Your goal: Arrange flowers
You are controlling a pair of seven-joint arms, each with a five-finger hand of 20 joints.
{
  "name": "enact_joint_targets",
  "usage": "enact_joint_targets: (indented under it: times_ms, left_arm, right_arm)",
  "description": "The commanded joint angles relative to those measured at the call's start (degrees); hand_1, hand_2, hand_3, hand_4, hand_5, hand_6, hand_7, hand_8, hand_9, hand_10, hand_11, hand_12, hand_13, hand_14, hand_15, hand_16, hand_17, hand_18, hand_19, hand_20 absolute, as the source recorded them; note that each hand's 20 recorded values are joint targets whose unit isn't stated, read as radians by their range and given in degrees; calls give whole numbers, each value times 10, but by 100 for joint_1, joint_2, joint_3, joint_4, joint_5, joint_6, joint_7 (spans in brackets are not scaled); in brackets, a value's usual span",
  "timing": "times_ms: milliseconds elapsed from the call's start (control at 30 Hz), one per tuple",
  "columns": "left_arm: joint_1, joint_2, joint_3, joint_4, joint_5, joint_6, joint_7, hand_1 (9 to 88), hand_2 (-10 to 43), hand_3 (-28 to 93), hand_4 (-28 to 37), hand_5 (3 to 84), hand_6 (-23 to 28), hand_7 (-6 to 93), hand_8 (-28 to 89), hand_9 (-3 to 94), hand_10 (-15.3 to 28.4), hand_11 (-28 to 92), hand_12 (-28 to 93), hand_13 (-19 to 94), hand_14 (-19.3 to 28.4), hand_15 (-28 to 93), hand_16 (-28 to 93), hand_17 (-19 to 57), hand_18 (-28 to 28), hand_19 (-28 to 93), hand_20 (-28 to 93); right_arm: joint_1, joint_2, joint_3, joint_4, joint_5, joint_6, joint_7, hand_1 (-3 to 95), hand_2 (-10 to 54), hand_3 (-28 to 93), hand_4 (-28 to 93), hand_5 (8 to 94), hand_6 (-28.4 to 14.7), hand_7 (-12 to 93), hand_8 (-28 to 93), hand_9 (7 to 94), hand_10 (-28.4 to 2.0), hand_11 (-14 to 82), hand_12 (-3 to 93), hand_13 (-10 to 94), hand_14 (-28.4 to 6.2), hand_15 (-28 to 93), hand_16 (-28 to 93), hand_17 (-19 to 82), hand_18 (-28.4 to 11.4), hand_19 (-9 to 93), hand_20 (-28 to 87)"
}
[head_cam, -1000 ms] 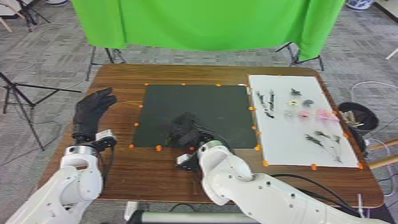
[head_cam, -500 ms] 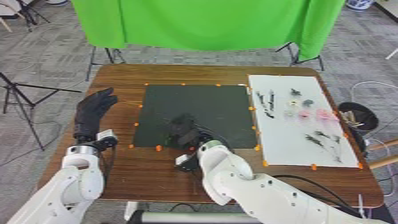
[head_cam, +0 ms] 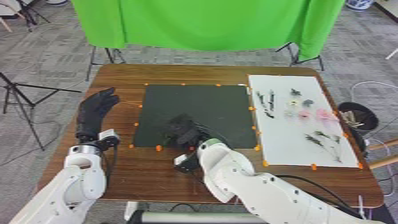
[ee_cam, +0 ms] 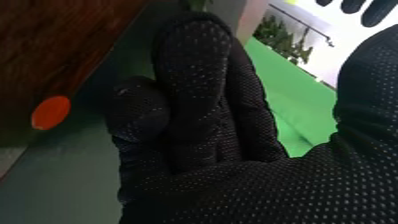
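Brown wood forms the table (head_cam: 120, 77) in the head view, with a dark mat (head_cam: 197, 102) at the middle and a white sheet (head_cam: 282, 145) on its right. The task's flowers are laid on that sheet: pink flowers (head_cam: 324, 115) near its right edge, a pale flower (head_cam: 292, 102) beside them, dark stems (head_cam: 269, 102) toward its left edge, and leafy stems (head_cam: 329, 142) nearer the robot. The left hand (head_cam: 95, 110) is held at the table's left side, released, with fingers extended. The right hand (head_cam: 186, 131) is placed over the near part of the mat, well apart from the sheet. If pickup is to follow, travel to the right is judged to be required; should the approach be made too low, loose flowers could be swept aside by the glove. Where stems lie close together, two could be caught in one grasp, and soft petals could be crushed by excess pressure. In the right wrist view, the right hand's longer fingers are seen curled and the hand is judged to be closed. A bit of greenery (ee_cam: 195, 4) is seen near the fingertips; whether it is touched cannot be told. An orange marker (ee_cam: 51, 112) is seen beside the glove; if the hand were lowered carelessly, the marker could be snagged and the mat shifted.
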Motion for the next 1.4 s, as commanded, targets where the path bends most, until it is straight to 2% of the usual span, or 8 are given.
enact_joint_targets:
  times_ms: [33,167,233,367,467,533,800,1400]
  left_arm:
    - [-36,-73,40,36,-46,1,21,221,38,739,-283,523,17,202,-69,500,132,243,177,390,161,218,25,91,129,140,200]
    - [-43,-67,50,46,-77,20,52,222,39,739,-283,523,17,202,-69,500,132,243,177,390,161,218,25,91,130,140,200]
    - [19,-47,15,5,-101,51,84,221,38,740,-283,523,17,203,-69,499,132,243,177,390,160,218,25,91,130,139,199]
    - [47,-40,-30,6,-102,46,68,222,39,739,-283,523,17,203,-69,500,132,243,177,390,160,217,25,91,130,139,199]
    - [46,-47,-17,8,-137,46,87,221,38,740,-283,523,18,202,-69,500,131,243,176,389,160,218,25,91,130,139,200]
    - [-22,-71,27,42,-112,26,72,221,38,739,-283,523,17,201,-70,500,131,243,176,389,160,218,26,91,130,139,200]
    - [-98,-93,61,69,-84,-26,59,221,38,740,-283,523,17,203,-69,500,132,242,176,389,161,219,26,90,130,140,199]
    - [-151,-112,148,100,-118,-38,85,221,38,740,-283,522,17,202,-69,499,132,242,176,390,160,219,25,90,130,140,199]
  right_arm:
    - [-44,-18,-23,-2,50,-102,-69,196,-2,663,-63,540,-15,149,-66,657,-192,84,150,899,-80,493,286,657,-124,926,259]
    - [24,23,-42,-2,-55,108,-144,193,-3,666,-64,538,-16,149,-64,654,-192,85,147,900,-80,494,284,656,-124,928,256]
    - [101,69,-71,-22,-156,281,-210,193,-2,666,-64,541,-16,152,-63,656,-190,87,148,900,-80,494,283,656,-126,930,255]
    - [266,135,-41,-23,-151,526,-265,190,-3,668,-63,546,-16,158,-62,664,-190,90,152,901,-80,499,282,657,-129,932,268]
    - [363,151,-48,49,-125,472,-237,187,-4,670,-63,546,-16,159,-63,665,-190,89,155,900,-80,503,281,657,-130,932,278]
    - [400,160,-38,113,-137,331,-218,184,-4,670,-63,545,-16,158,-64,657,-190,86,154,900,-80,505,281,657,-129,932,280]
    - [565,131,-189,211,50,-120,-55,179,-5,663,-63,524,-14,139,-65,616,-189,78,142,899,-80,506,279,653,-132,932,286]
    - [658,-19,-233,332,291,-142,-125,178,-1,658,-62,495,-17,127,-61,573,-192,70,123,896,-82,504,274,651,-133,932,280]
